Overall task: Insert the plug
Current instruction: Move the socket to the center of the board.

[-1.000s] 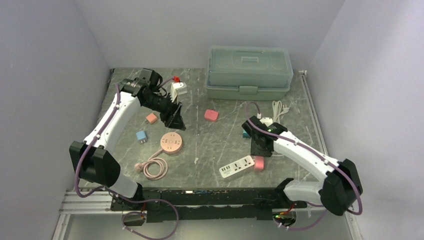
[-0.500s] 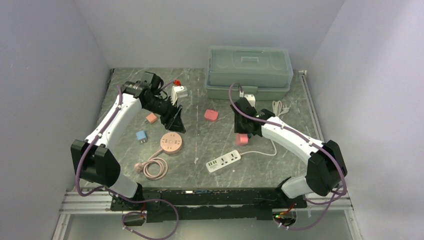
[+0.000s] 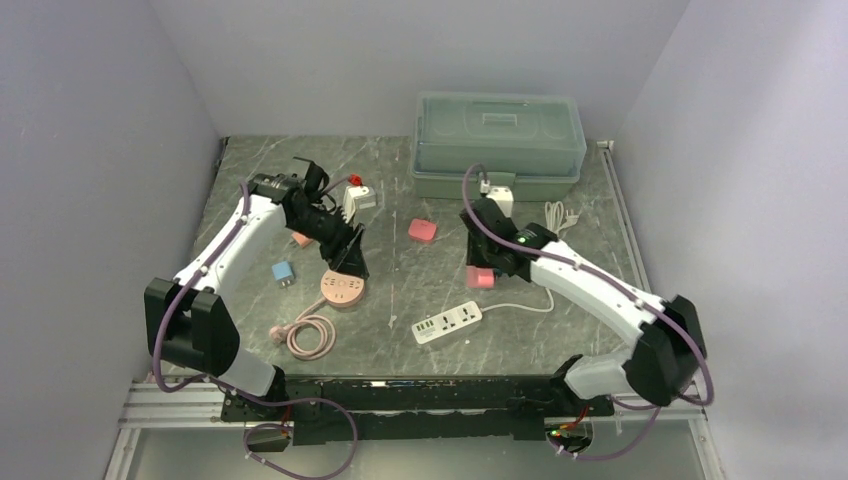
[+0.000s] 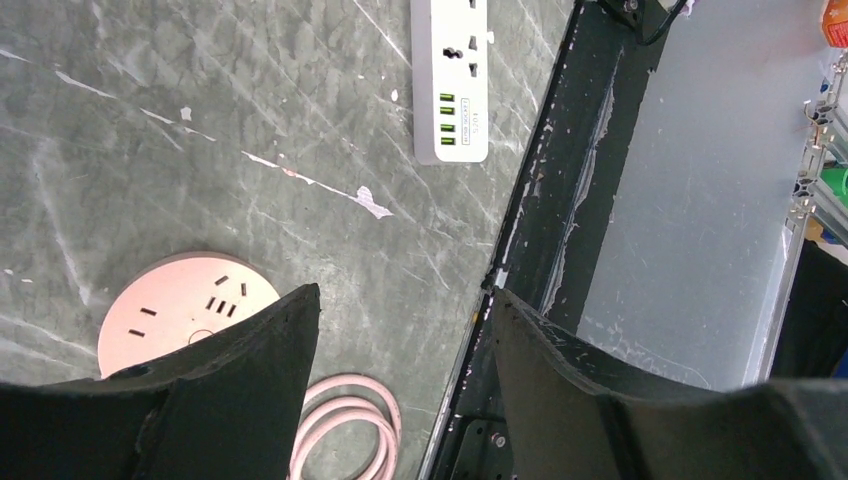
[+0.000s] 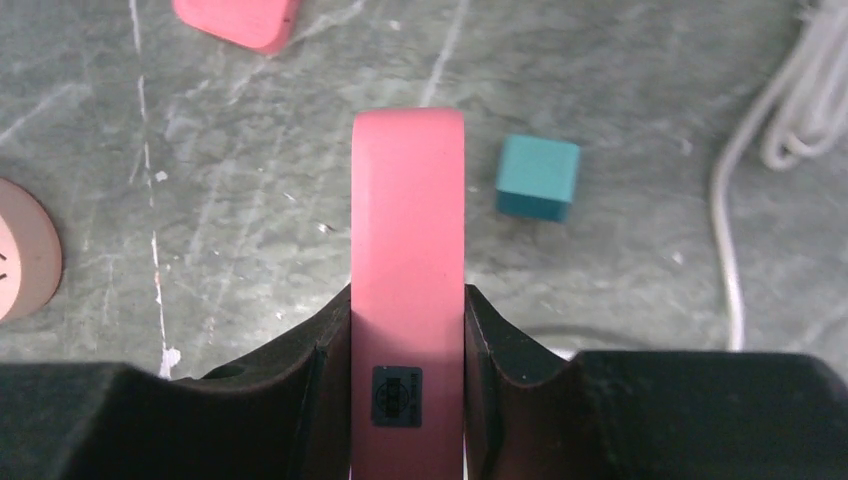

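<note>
Pink plug [image 5: 408, 220]: gripped upright by the clenched fingers of the right gripper [image 5: 408, 300], held over the grey stone table [image 3: 400, 300], just beyond the white power strip [image 3: 447, 322].
Change: the left gripper [image 3: 347, 262] has dropped closer to the round pink socket [image 3: 342, 288]; the plug has risen and shifted sideways.
Left gripper: jaws spread wide, nothing between them.
Nearby: teal cube [image 5: 538, 177], red block [image 3: 421, 230], white cable [image 5: 740, 200], green box [image 3: 498, 145] at the far edge.
In the way: the right arm crosses over the strip's cord.
</note>
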`<state>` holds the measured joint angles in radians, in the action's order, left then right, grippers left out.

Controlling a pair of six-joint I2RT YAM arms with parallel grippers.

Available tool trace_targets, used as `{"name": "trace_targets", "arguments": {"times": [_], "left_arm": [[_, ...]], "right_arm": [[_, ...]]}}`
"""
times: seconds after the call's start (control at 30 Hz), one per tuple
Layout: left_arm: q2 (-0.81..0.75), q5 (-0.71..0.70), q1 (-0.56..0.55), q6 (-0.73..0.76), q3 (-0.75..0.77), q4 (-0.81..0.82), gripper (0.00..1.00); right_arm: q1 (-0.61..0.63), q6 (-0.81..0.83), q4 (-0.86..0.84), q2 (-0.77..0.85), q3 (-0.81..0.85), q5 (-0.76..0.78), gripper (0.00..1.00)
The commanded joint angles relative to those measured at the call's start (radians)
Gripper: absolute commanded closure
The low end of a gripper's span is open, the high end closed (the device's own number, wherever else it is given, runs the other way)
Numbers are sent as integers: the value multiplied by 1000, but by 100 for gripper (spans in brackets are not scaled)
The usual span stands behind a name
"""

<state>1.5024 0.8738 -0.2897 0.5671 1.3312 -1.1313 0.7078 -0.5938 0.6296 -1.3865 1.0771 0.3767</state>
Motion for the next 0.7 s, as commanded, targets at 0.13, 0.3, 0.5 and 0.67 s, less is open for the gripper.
{"name": "trace_targets", "arguments": {"times": [0.13, 0.3, 0.5, 0.67], "left_arm": [[30, -8, -128, 3, 16, 78, 26], [116, -198, -351, -40, 32, 150, 0], [248, -438, -516, -101, 63, 262, 0], [312, -528, -626, -178, 42, 337, 0]], "right_arm": [[-117, -152, 162, 256, -172, 10, 100], [-127, -196, 141, 369, -224, 25, 100], [-164, -214, 169, 436, -218, 59, 100], [-226, -181, 173, 492, -213, 37, 100]]}}
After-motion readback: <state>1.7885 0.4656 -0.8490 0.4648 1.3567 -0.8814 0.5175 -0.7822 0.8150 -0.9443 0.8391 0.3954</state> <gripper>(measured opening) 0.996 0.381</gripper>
